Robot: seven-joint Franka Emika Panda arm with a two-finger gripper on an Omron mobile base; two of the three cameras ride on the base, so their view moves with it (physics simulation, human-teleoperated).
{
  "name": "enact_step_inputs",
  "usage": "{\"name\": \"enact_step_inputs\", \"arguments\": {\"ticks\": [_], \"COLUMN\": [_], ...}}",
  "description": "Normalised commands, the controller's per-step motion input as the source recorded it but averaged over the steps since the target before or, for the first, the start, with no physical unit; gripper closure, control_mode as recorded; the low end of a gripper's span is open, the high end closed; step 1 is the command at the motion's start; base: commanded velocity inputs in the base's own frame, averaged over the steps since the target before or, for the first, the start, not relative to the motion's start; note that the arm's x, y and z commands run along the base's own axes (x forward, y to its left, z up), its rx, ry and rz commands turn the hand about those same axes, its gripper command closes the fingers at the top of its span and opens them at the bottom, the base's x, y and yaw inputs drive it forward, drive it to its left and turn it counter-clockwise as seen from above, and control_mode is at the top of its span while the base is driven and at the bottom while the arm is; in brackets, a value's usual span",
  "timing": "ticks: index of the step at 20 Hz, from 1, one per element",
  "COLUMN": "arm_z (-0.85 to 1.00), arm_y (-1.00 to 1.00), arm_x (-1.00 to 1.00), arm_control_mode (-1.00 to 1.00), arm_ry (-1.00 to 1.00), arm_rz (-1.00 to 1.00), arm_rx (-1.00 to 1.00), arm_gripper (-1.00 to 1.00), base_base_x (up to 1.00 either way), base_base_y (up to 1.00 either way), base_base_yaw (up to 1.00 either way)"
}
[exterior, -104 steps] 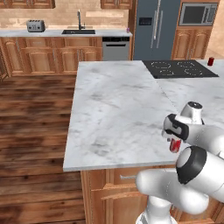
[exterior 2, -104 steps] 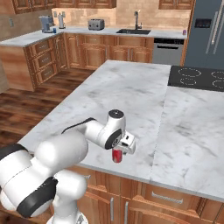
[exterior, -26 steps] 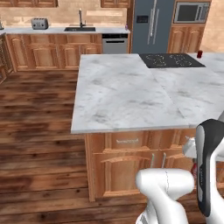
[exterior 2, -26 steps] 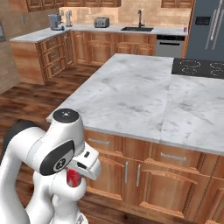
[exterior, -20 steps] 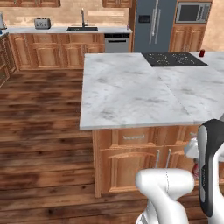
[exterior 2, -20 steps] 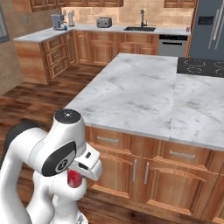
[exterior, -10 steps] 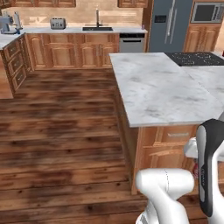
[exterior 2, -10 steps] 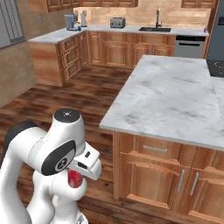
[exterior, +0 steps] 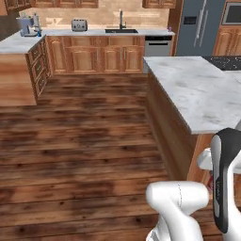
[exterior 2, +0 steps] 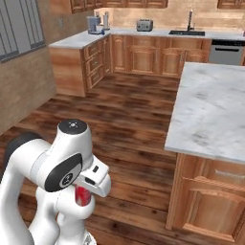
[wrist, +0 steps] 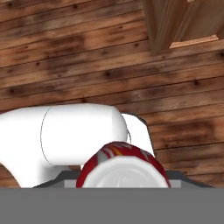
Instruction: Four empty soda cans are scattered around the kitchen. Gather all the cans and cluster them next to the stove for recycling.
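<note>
Swinging left since half a second ago, the base cameras now take in more wood floor point(exterior: 84, 141) and less of the marble island worktop point(exterior 2: 215, 110), with one corner of the stove point(exterior: 225, 62) at the far edge. One red soda can point(exterior 2: 83, 195) sits gripped in the closed jaws, tucked low against the arm above the floor.

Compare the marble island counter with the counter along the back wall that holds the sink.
The island counter lies bare where visible; the back counter carries a toaster and sink. The island stands free in the floor; the back counter runs against the brick wall. Both top reddish wooden cabinets.
</note>
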Motion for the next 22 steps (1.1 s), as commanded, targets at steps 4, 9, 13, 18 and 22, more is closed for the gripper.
{"name": "enact_step_inputs", "arguments": {"ticks": [4, 9, 13, 18, 22], "arm_z": [0.00, 0.00, 0.00, 0.00, 0.00], "arm_y": [0.00, 0.00, 0.00, 0.00, 0.00], "arm_x": [0.00, 0.00, 0.00, 0.00, 0.00], "arm_control_mode": [1.00, 1.00, 1.00, 1.00, 1.00], "arm_ry": [0.00, 0.00, 0.00, 0.00, 0.00], "arm_rz": [0.00, 0.00, 0.00, 0.00, 0.00], "arm_rx": [0.00, 0.00, 0.00, 0.00, 0.00], "arm_gripper": [1.00, 1.00, 1.00, 1.00, 1.00], "base_base_x": [0.11, 0.48, 0.85, 1.00, 1.00], "base_base_y": [0.98, 0.62, 0.39, 0.28, 0.36], "base_base_yaw": [0.00, 0.00, 0.00, 0.00, 0.00]}}
